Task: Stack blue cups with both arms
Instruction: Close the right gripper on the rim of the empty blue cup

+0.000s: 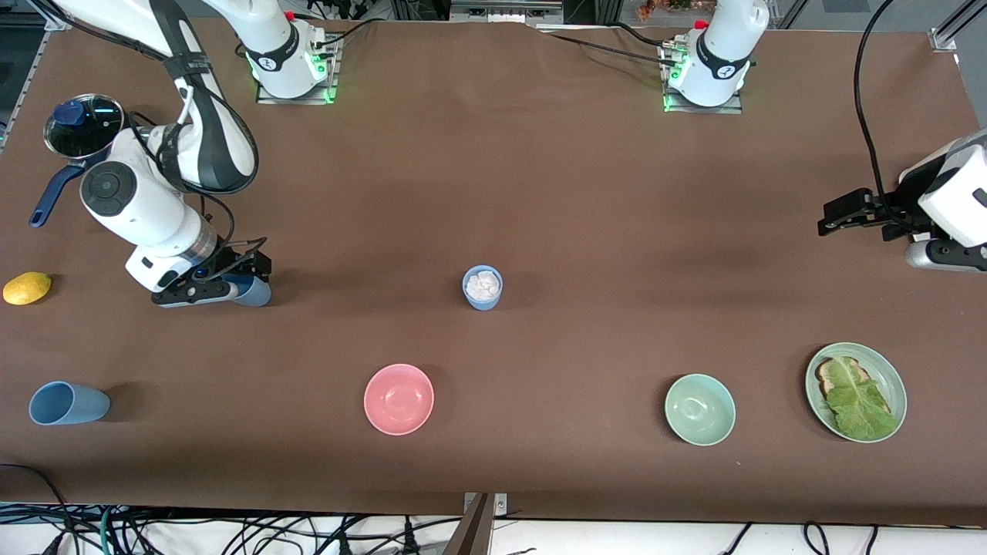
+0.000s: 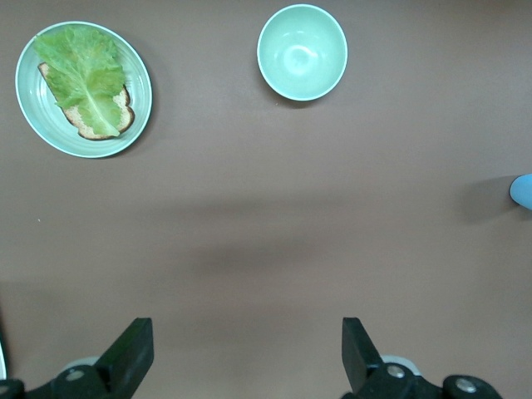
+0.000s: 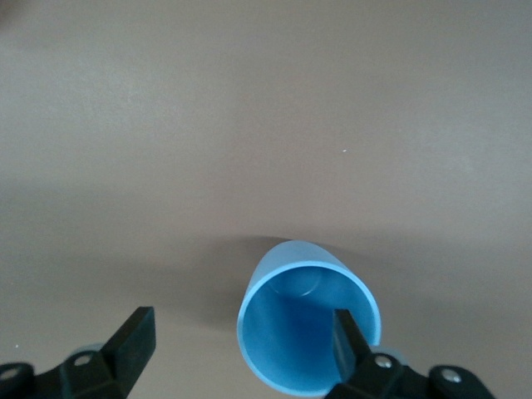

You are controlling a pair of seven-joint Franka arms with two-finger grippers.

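The brown table (image 1: pixel 493 193) holds 3 blue cups. 1 cup (image 1: pixel 483 287) stands upright near the middle of the table with something white and crumpled inside it. A 2nd cup (image 1: pixel 68 403) lies on its side toward the right arm's end, close to the front camera. The 3rd cup (image 1: pixel 253 290) stands upright, farther from the camera than the 2nd, right at the right gripper (image 1: pixel 231 281).

The right gripper is above the table with its fingers spread wide. In the right wrist view 1 finger (image 3: pixel 353 345) is above the open mouth of this cup (image 3: pixel 309 326) and the other finger (image 3: pixel 133 341) stands well outside it, so the cup is not clamped.

The left gripper (image 1: pixel 844 214) hangs over bare table at the left arm's end, waiting, fingers (image 2: pixel 133 353) fully apart and holding nothing.

A pink bowl (image 1: pixel 399 398) and a mint-green bowl (image 1: pixel 700 409) sit near the front camera. Beside the green bowl, a green plate (image 1: pixel 894 381) carries toast with a lettuce leaf (image 1: pixel 857 399). A lemon (image 1: pixel 27 288) and a lidded blue pan (image 1: pixel 77 131) lie at the right arm's end.
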